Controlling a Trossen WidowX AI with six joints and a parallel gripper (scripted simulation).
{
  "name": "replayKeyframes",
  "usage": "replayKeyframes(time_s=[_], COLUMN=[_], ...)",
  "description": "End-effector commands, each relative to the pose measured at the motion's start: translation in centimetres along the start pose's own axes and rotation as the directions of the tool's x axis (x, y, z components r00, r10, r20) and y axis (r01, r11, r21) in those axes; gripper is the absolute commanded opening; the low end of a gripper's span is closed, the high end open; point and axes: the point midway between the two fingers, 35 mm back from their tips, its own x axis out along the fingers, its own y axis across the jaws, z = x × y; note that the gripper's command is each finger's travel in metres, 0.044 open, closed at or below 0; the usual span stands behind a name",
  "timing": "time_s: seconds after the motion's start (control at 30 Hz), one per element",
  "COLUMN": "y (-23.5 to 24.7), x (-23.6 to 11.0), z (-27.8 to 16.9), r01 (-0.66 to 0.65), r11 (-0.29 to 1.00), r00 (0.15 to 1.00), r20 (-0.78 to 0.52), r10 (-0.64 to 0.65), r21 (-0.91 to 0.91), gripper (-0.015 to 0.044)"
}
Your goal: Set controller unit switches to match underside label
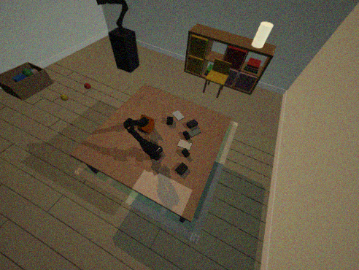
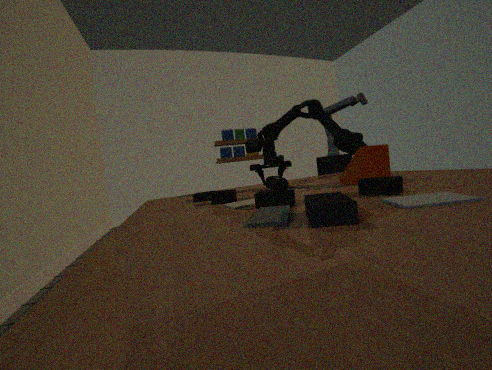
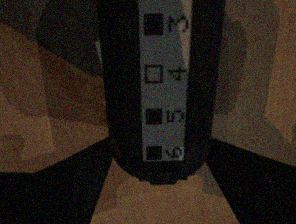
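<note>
In the wrist view the dark grey controller unit [image 3: 120, 100] stands between my fingers with its underside label [image 3: 165, 95] facing the camera. On the label, square 3 is filled, 4 is empty, 5 and 6 are filled. Squares 1 and 2 lie beyond the top edge. My gripper [image 3: 157, 140] [image 1: 156, 153] [image 2: 273, 180] grips the unit's sides near the end marked 6, just above the bench [image 1: 109, 146]. The switches on the unit's top are hidden. In the top and exterior views the unit is too small and dark to make out.
Several dark modules [image 1: 181, 168] [image 1: 192, 124] [image 2: 330, 210], a grey slab [image 2: 267, 217] and white plates [image 1: 184, 144] [image 2: 430, 200] lie right of the gripper. An orange wedge [image 1: 147, 124] [image 2: 367, 162] stands by the arm's base.
</note>
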Motion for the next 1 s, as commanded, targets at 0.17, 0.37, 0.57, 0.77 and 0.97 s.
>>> replayKeyframes(time_s=[0.17,0.37,0.57,0.77,0.97], y=[-0.1,0.0,0.0,0.0,-0.1], x=[0.9,0.8,0.6,0.6,-1.4], z=[0.5,0.3,0.0,0.0,3.2], r01=[-0.002,-0.002,-0.001,-0.001,-0.005], r11=[1.000,1.000,1.000,1.000,1.000], r00=[1.000,1.000,1.000,1.000,1.000], r20=[0.015,0.010,-0.001,-0.001,0.007], r10=[0.003,0.002,0.001,0.001,0.005], r21=[-0.018,-0.013,-0.002,-0.002,-0.001], gripper=[0.0337,0.0337,0.0440,0.0440,0.0440])
